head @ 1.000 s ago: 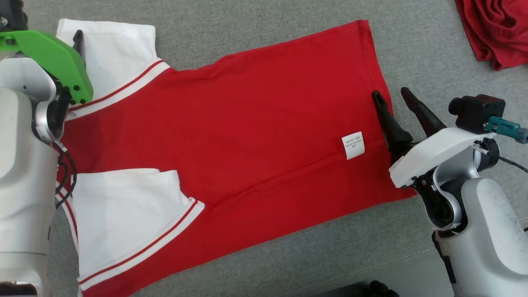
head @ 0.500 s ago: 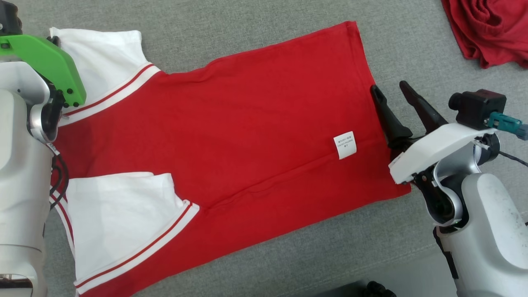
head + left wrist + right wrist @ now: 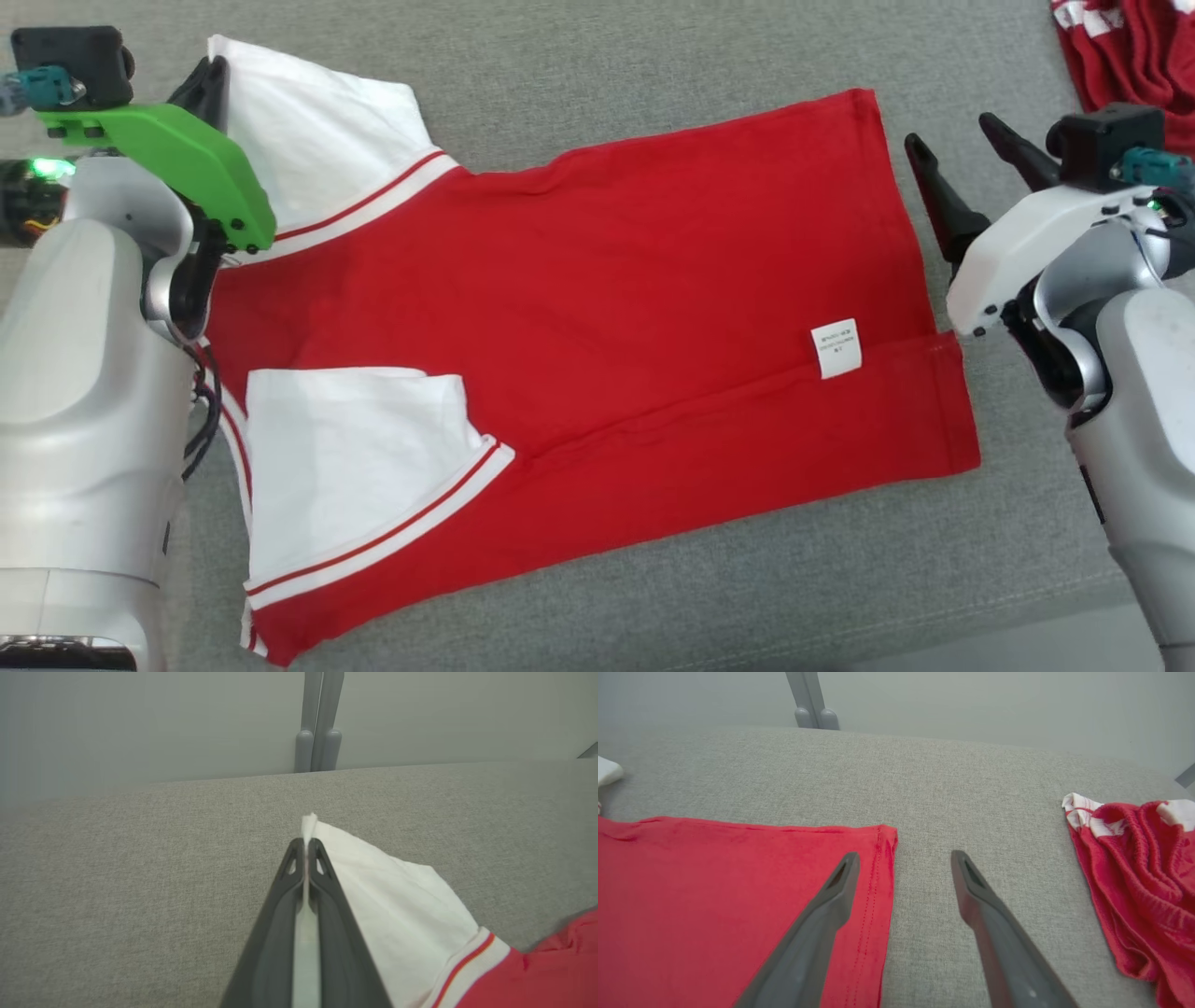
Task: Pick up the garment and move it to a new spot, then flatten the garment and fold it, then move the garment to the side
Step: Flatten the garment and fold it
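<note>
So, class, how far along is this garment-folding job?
Done: the red shirt with white sleeves lies flat on the grey fabric surface. In hand: the left gripper is shut on the far white sleeve; the right gripper hangs open over the hem. Left: the rest of the folding, moving aside.

Bright, even light; soft shadows.

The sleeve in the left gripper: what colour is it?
White sleeve, thin red stripe at its seam; left wrist view shows it best.
</note>
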### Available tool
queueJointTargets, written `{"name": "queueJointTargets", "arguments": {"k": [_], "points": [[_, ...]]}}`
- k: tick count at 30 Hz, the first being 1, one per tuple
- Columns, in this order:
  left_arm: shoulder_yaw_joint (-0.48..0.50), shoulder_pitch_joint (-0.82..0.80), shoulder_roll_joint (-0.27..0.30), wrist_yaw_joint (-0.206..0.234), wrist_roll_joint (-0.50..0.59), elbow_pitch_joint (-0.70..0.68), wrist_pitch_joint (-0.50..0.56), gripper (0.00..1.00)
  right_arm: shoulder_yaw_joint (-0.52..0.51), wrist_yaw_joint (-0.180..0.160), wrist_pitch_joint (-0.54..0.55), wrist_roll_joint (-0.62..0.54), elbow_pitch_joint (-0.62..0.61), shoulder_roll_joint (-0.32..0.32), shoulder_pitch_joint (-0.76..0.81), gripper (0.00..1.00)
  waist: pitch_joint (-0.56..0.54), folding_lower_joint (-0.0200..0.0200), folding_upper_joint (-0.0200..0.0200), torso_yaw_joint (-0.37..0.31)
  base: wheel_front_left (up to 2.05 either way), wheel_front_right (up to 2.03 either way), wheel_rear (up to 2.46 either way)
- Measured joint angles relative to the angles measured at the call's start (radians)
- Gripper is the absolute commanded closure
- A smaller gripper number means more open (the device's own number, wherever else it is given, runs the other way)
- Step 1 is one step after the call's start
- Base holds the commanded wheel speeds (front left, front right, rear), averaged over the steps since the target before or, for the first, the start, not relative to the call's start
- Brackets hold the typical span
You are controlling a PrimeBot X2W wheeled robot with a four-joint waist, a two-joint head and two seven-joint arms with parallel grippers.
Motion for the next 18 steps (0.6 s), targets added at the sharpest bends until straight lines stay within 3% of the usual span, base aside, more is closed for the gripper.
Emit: {"name": "queueJointTargets", "arguments": {"k": [13,18], "points": [[-0.029,0.069,-0.034,-0.016,-0.036,-0.132,-0.031,1.00,0.121,0.000,0.070,-0.015,0.321,-0.089,-0.227,0.00,0.004,0.0000,0.0000,0.123,0.00,0.00,0.00],[-0.035,0.079,-0.039,-0.016,-0.042,-0.145,-0.033,1.00,0.176,0.000,0.109,0.000,0.412,-0.092,-0.273,0.00,0.024,0.0000,0.0000,0.145,0.00,0.00,0.00]]}}
